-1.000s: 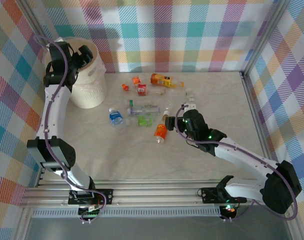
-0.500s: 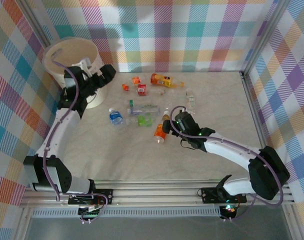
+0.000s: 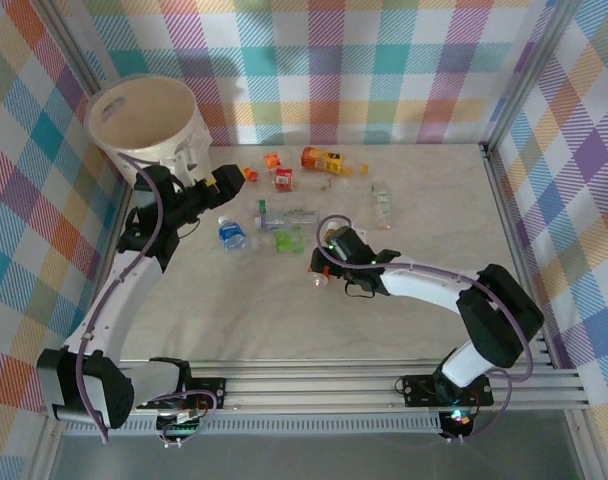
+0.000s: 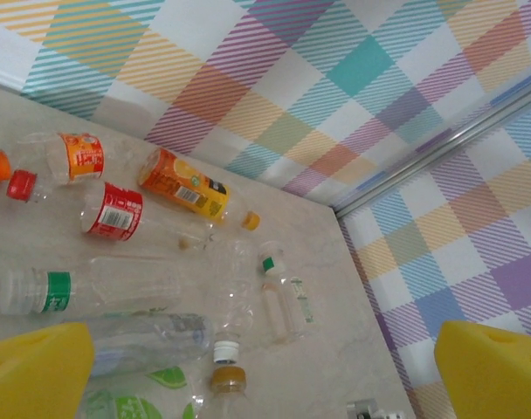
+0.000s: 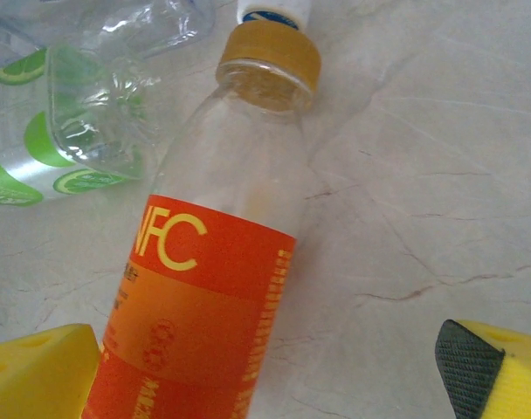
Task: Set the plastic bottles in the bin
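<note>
Letters NFC mark the orange bottle [image 5: 213, 297] at right wrist, seemingly illegible overhead.

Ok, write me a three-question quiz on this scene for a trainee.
1. True or false: the left gripper is shut on a bottle.
2. Where does the bin stand in the top view? A: far left corner. B: far right corner. C: near edge, centre.
3. Fill in: the orange bottle lying between the open fingers of the right gripper has a label that reads ___.

Key
1. False: it is open and holds nothing.
2. A
3. NFC
</note>
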